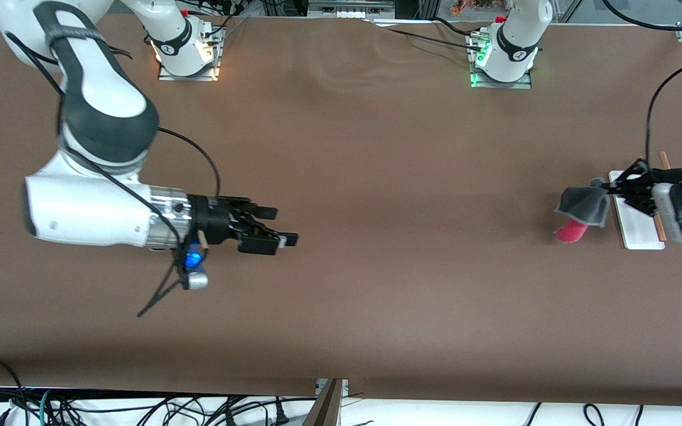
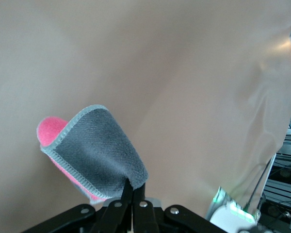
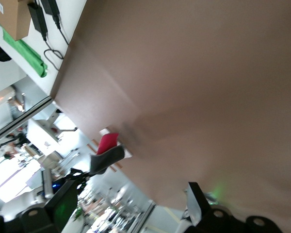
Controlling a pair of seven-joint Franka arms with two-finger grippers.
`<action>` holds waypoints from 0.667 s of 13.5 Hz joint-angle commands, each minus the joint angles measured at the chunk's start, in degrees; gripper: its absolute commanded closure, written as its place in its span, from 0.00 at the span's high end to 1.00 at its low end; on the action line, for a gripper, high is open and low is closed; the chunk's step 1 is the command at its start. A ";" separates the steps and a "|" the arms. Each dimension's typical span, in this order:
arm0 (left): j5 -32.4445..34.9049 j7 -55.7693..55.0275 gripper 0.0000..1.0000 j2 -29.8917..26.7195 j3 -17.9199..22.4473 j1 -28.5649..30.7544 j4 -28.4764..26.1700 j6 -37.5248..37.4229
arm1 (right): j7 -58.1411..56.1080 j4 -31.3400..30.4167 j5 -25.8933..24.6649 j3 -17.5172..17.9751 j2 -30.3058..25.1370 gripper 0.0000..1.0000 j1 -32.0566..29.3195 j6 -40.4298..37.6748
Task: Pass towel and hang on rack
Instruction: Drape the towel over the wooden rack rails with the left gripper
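The towel (image 1: 582, 207) hangs folded, dark grey outside with a red-pink fold at its low end. My left gripper (image 1: 606, 188) is shut on its upper edge and holds it in the air beside the rack (image 1: 637, 228), at the left arm's end of the table. In the left wrist view the towel (image 2: 94, 150) droops from the closed fingers (image 2: 133, 196). The rack shows a white base and thin wooden rods, partly hidden by the left gripper. My right gripper (image 1: 279, 228) is open and empty over the table at the right arm's end. The right wrist view shows the towel (image 3: 106, 154) far off.
The brown table (image 1: 376, 177) has both arm bases along its farthest edge. A black cable (image 1: 652, 112) loops over the table near the rack. Cables (image 1: 166, 290) hang from the right wrist.
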 commanded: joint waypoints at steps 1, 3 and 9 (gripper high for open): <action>6.29 0.35 0.00 0.48 -0.84 5.25 1.35 -1.74 | -8.69 -15.05 0.37 -7.77 -15.01 1.00 -0.74 -1.18; 7.63 3.15 0.00 3.28 -0.75 11.57 1.61 -1.30 | -15.65 -18.87 0.37 -13.58 -21.45 1.00 -0.39 -7.30; 13.94 12.12 0.00 9.79 -0.75 21.34 8.02 12.21 | -45.96 -26.76 -2.16 -38.26 -32.17 1.00 7.84 -18.85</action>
